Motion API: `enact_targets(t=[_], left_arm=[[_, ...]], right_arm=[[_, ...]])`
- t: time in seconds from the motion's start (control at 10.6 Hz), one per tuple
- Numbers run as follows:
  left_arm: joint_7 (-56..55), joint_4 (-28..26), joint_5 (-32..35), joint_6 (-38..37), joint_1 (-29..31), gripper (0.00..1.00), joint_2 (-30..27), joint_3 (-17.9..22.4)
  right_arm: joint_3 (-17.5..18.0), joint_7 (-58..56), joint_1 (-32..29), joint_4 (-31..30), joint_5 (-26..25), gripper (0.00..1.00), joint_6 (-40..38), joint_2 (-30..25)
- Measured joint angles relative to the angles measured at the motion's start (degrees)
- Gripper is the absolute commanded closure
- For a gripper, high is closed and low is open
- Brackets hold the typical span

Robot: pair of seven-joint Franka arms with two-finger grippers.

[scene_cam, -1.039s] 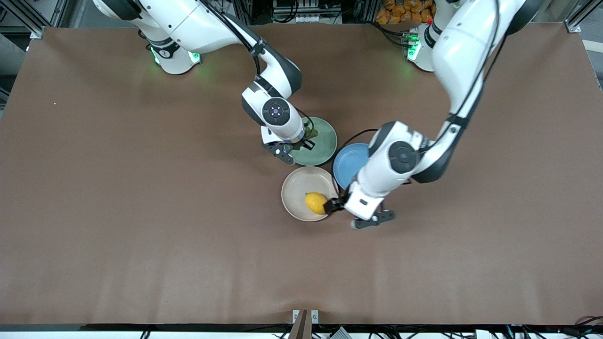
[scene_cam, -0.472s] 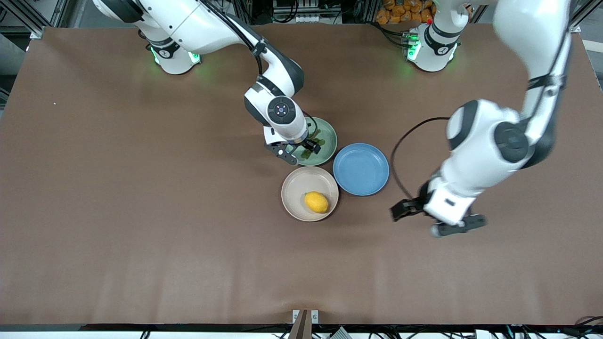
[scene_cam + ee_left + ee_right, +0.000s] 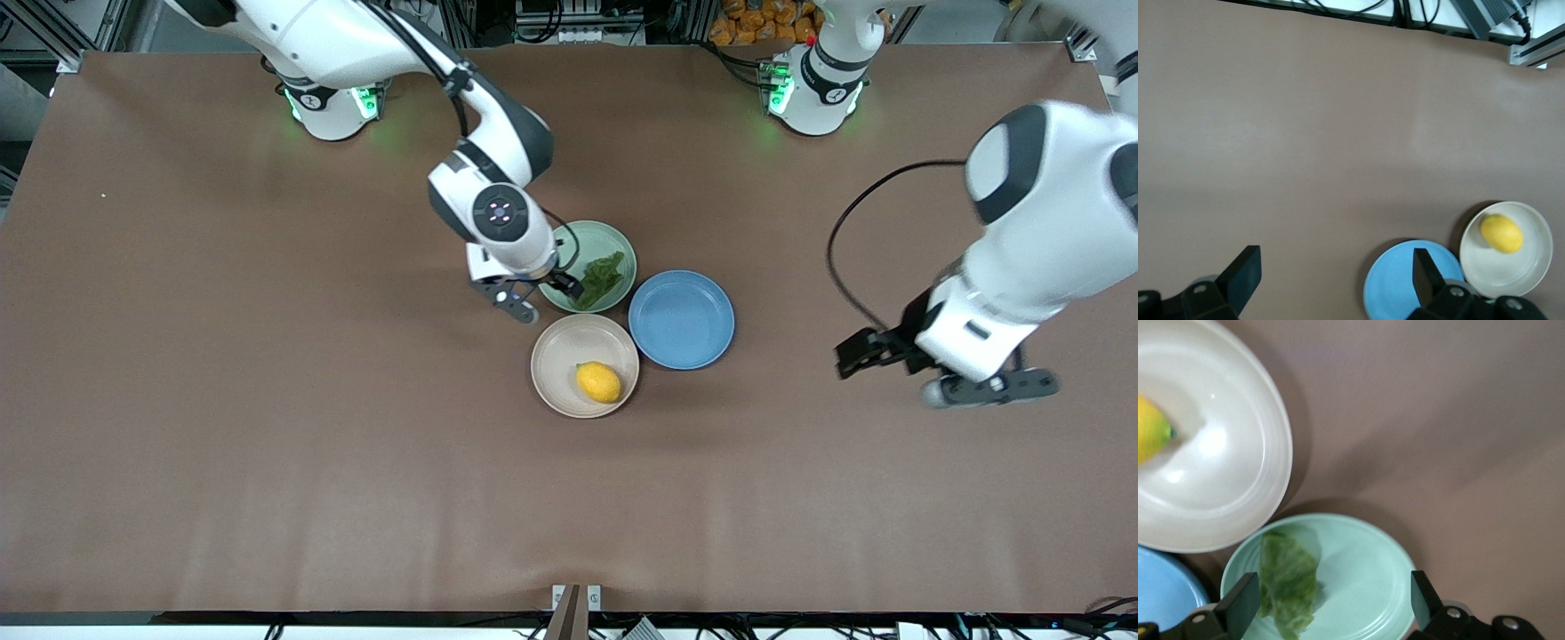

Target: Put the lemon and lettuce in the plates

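Observation:
The yellow lemon [image 3: 598, 382] lies in the beige plate [image 3: 563, 354]. The dark-green lettuce [image 3: 600, 277] lies in the mint green plate [image 3: 597, 240], which is farther from the front camera. My right gripper [image 3: 543, 298] is open and empty over the mint plate's edge; its wrist view shows the lettuce [image 3: 1288, 583] on the mint plate [image 3: 1365, 567] between the open jaws [image 3: 1331, 603], with the lemon [image 3: 1151, 437] on the beige plate [image 3: 1265, 427] nearby. My left gripper [image 3: 923, 373] is open and empty over bare table toward the left arm's end [image 3: 1331, 280].
An empty blue plate [image 3: 682, 320] sits beside both plates, toward the left arm's end. It also shows in the left wrist view [image 3: 1405, 287], next to the beige plate [image 3: 1531, 267] holding the lemon [image 3: 1501, 233]. Brown table [image 3: 267, 400] lies all around.
My left gripper has left the lemon in the beige plate and swung away toward the left arm's end. My right gripper has released the lettuce onto the mint plate and drawn back slightly.

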Motion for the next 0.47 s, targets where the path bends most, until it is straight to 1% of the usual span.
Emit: enact_targets(t=[0.19, 0.47], left_arm=[[1.15, -0.03, 0.24, -4.5, 0.96, 0.0, -3.05, 0.08], [1.15, -0.07, 0.4, -8.68, 1.3, 0.0, -6.64, 0.33]], right_arm=[[-0.03, -3.39, -4.0, 0.03, -0.22, 0.0, -4.23, -2.27], [-0.11, -8.44, -11.1, 0.01, -0.46, 0.0, -8.5, -5.03]])
